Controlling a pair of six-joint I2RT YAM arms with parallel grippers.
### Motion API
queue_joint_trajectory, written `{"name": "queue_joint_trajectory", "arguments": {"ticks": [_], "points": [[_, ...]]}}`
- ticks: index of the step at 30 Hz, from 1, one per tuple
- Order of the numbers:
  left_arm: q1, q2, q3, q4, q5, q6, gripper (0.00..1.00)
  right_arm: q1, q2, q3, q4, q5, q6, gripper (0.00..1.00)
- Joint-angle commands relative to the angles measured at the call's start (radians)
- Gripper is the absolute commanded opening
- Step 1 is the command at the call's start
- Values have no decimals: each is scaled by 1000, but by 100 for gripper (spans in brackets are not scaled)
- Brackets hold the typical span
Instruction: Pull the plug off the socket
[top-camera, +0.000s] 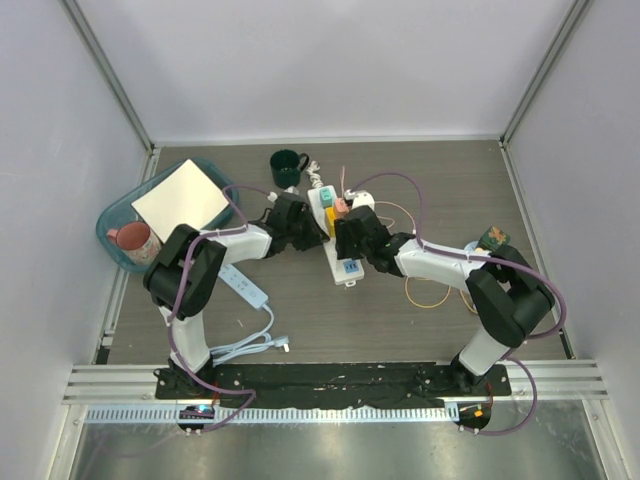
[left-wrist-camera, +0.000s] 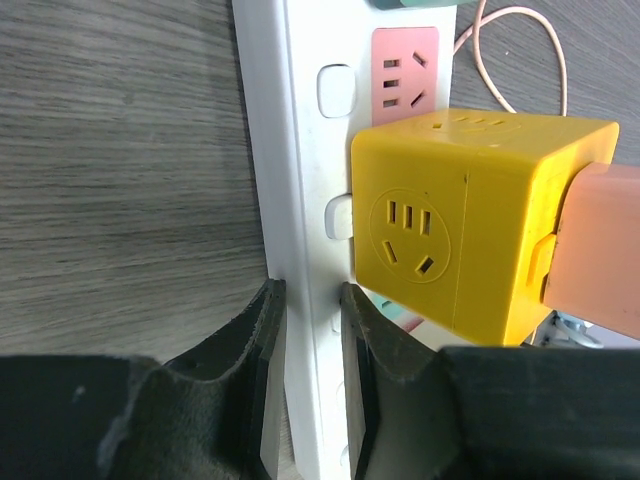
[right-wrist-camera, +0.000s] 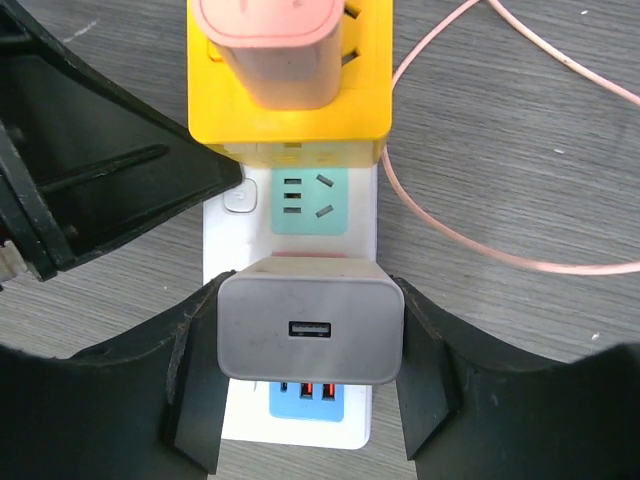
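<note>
A white power strip (top-camera: 318, 205) lies mid-table. My left gripper (top-camera: 312, 228) is shut on the strip's long edge (left-wrist-camera: 290, 150), one finger on each side, in the left wrist view (left-wrist-camera: 307, 300). A yellow cube adapter (left-wrist-camera: 450, 240) sits on the strip with a pink plug (left-wrist-camera: 600, 250) in its side. My right gripper (top-camera: 345, 240) is shut on a grey USB charger plug (right-wrist-camera: 310, 328), its fingers against both sides, in the right wrist view (right-wrist-camera: 310, 345). The charger sits over the strip (right-wrist-camera: 362, 250) between a teal socket and the blue USB end. I cannot tell whether its pins are still in.
A green mug (top-camera: 288, 167) stands behind the strip. A teal tray (top-camera: 115, 215) at the left holds a pink mug (top-camera: 135, 240) and a white board (top-camera: 182, 198). A second white strip (top-camera: 245, 285) with cable lies front left. A pink cable (right-wrist-camera: 480, 240) loops right of the strip.
</note>
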Motion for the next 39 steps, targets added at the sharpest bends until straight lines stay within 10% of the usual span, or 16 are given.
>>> {"name": "queue_joint_trajectory", "arguments": {"ticks": [1,28,39], "points": [[3,110,-35,-196,-132,49,27,11,-111,29,136,-120,125,2],[3,-79,193,-362,51,129,38,13,-281,58,-100,70,28,3],[37,-411,198,-532,-228,132,63,48,-274,40,-73,18,99,2]]}}
